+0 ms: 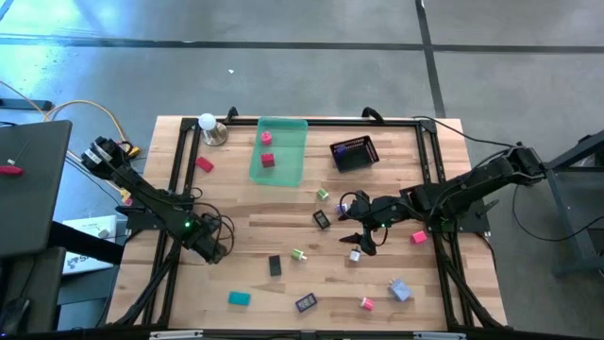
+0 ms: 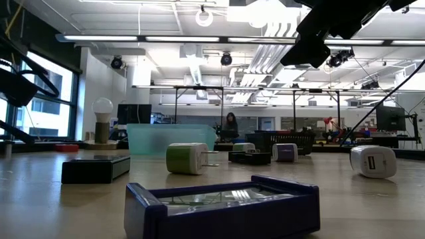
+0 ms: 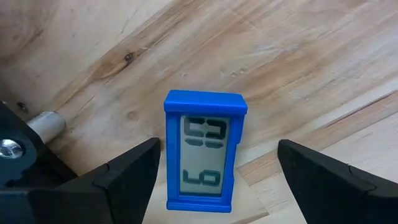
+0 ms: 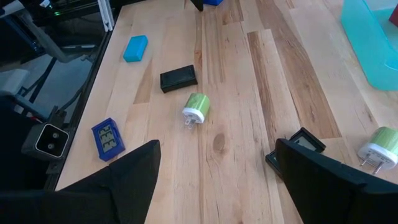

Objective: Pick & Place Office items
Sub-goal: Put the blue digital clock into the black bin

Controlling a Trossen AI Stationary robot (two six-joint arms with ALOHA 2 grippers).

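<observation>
The blue clock (image 3: pixel 206 151) lies on the desk (image 3: pixel 298 56) dead ahead at 12 o'clock between the left end effector's (image 3: pixel 217 180) wide-open, empty fingers, long axis running along the approach.

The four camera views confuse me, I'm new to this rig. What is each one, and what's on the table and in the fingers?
The overhead view shows two dark robot arms at a wooden table. The left gripper is low near the table's left side; the right gripper is over the middle. The low view looks level across the tabletop. The other two views come from cameras on each wrist.

The left wrist view shows its open fingers either side of a small blue digital clock, not gripping it. The right fingers are open and hold nothing.

Small office items are scattered around: a teal block, a black block, a green-and-white plug. Two red pieces lie in the green tray, beside a black mesh basket.
</observation>
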